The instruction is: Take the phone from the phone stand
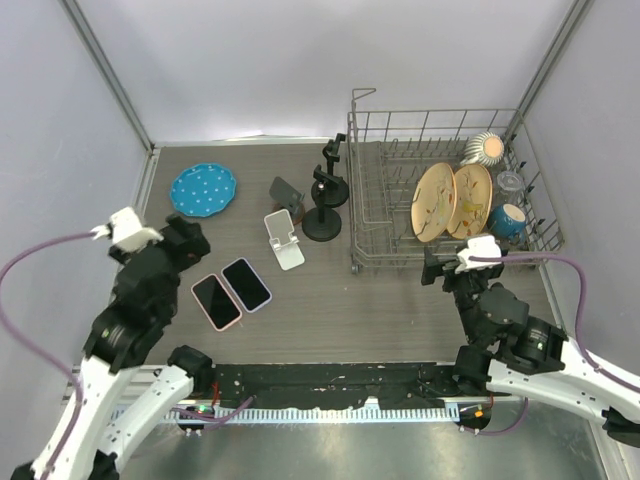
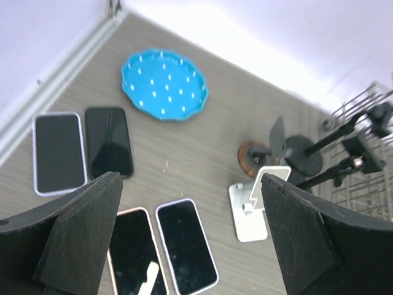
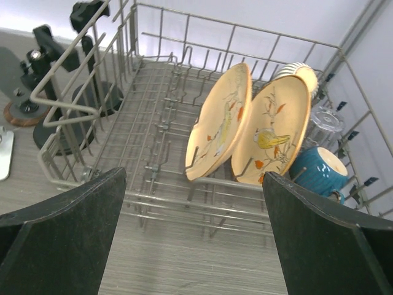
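A white phone stand (image 1: 283, 240) stands empty mid-table; it also shows in the left wrist view (image 2: 250, 209). A lavender-cased phone (image 1: 246, 284) and a pink-cased phone (image 1: 215, 301) lie flat, screens up, in front of it. In the left wrist view they are the lavender-cased phone (image 2: 186, 244) and the pink-cased phone (image 2: 132, 252). My left gripper (image 1: 190, 243) (image 2: 190, 184) is open and empty, above these two phones. A dark slab (image 1: 287, 193) leans on a small brown-based stand; I cannot tell if it is a phone. My right gripper (image 1: 432, 265) (image 3: 193, 178) is open and empty, facing the dish rack.
Two more phones (image 2: 58, 152) (image 2: 109, 141) lie flat near the left wall. A blue dotted plate (image 1: 203, 189) sits back left. A black clamp stand (image 1: 324, 200) stands beside a wire dish rack (image 1: 360, 262) holding two yellow plates (image 3: 245, 129), a blue cup (image 3: 319, 169) and a glass.
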### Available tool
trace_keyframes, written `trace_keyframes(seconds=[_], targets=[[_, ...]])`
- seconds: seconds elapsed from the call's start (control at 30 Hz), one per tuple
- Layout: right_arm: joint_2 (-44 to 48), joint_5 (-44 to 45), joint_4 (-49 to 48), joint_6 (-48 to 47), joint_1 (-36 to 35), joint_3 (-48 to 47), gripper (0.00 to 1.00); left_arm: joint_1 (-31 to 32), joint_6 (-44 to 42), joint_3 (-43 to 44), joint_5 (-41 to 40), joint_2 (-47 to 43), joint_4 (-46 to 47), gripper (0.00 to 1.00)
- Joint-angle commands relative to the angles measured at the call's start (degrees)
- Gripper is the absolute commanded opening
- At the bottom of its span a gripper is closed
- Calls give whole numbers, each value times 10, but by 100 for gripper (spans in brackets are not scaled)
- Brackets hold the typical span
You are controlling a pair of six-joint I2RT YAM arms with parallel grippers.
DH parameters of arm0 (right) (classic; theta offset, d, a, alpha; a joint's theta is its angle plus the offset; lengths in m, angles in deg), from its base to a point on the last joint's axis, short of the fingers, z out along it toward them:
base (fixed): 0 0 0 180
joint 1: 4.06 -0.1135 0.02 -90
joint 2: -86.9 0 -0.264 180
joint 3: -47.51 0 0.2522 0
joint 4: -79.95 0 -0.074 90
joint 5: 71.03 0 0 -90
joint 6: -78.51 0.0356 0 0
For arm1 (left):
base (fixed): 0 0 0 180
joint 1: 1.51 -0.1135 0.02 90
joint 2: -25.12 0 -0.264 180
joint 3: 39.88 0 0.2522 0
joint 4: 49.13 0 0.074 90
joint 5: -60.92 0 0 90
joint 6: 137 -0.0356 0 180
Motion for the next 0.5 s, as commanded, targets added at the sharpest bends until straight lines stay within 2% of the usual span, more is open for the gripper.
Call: trace_keyframes(seconds=[0.0,0.13,0.47], targets=[[39,76,-59,-19,-1,-3,98,-3,-138,-1,-34,-96,39,100],[74,119,-87,-40,-1,8,98,-2,-181,-28,-37,-199,70,100],[196,187,-188,-98,-1,38,99,-3,-214,-121,-83,-330,179,100]])
